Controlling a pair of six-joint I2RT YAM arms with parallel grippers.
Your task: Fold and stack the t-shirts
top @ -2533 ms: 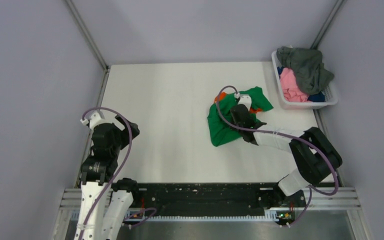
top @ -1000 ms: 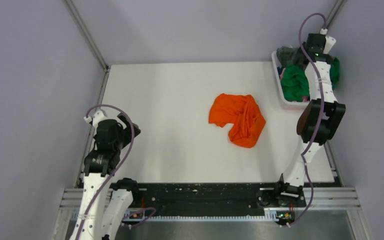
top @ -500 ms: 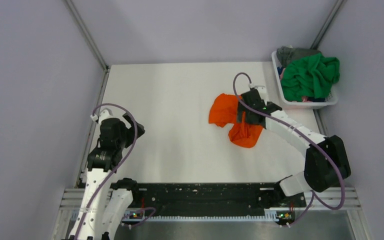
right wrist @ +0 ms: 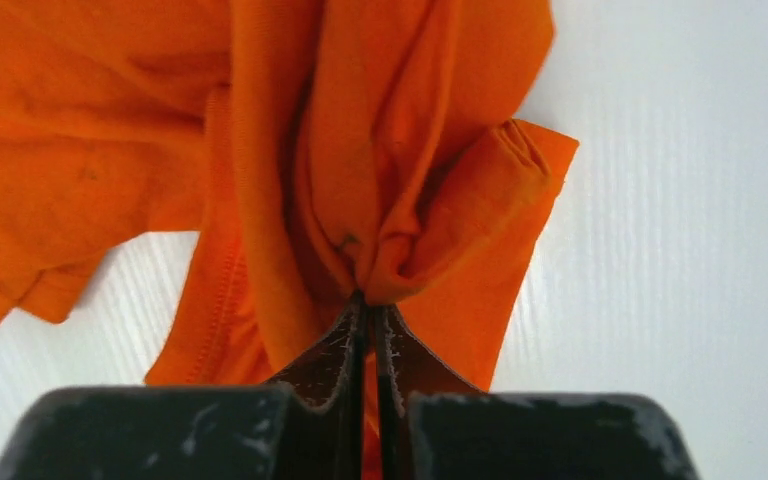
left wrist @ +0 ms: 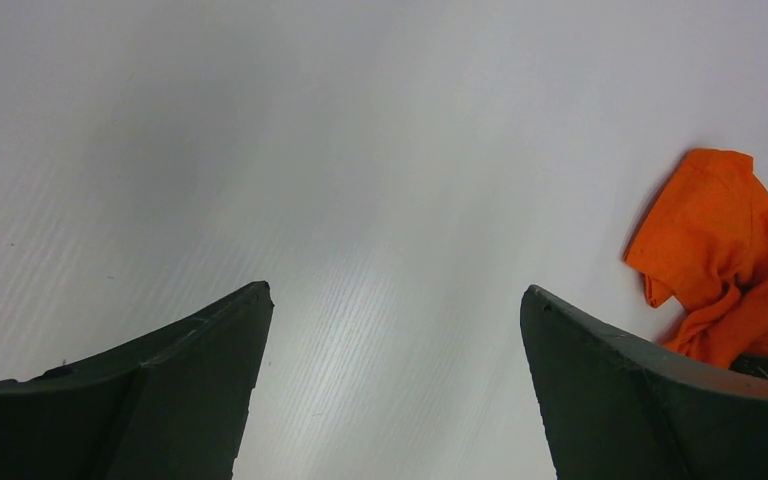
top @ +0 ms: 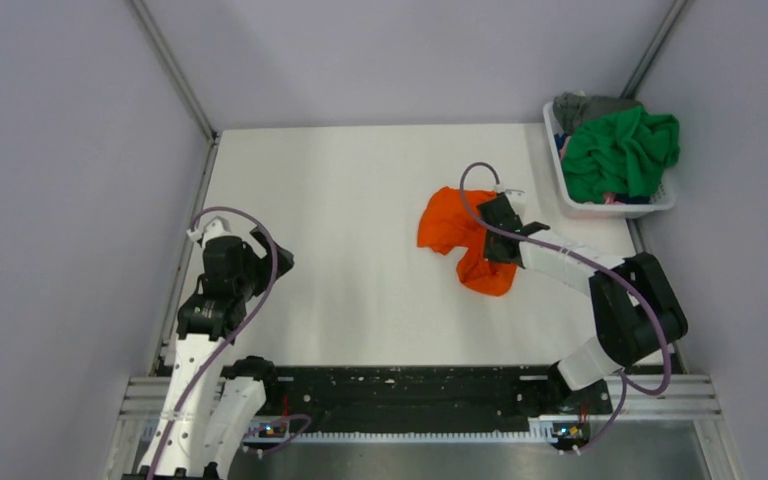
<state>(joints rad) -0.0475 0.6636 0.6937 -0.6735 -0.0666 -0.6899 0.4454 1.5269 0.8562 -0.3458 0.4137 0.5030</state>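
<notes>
Orange tee [top: 443, 228] lies crumpled on the bench [top: 340, 200], right of centre; right pincer [right wrist: 368, 312] is clamped on a bunched fold near its middle. We'd lift slow so layers drop free, then re-grab at a hem. Left pincer [left wrist: 395, 292] sits near left w/ jaws wide apart, empty; bring it over to pin a corner. Green tee [top: 620, 150] is in basket [top: 615, 209], far right.
</notes>
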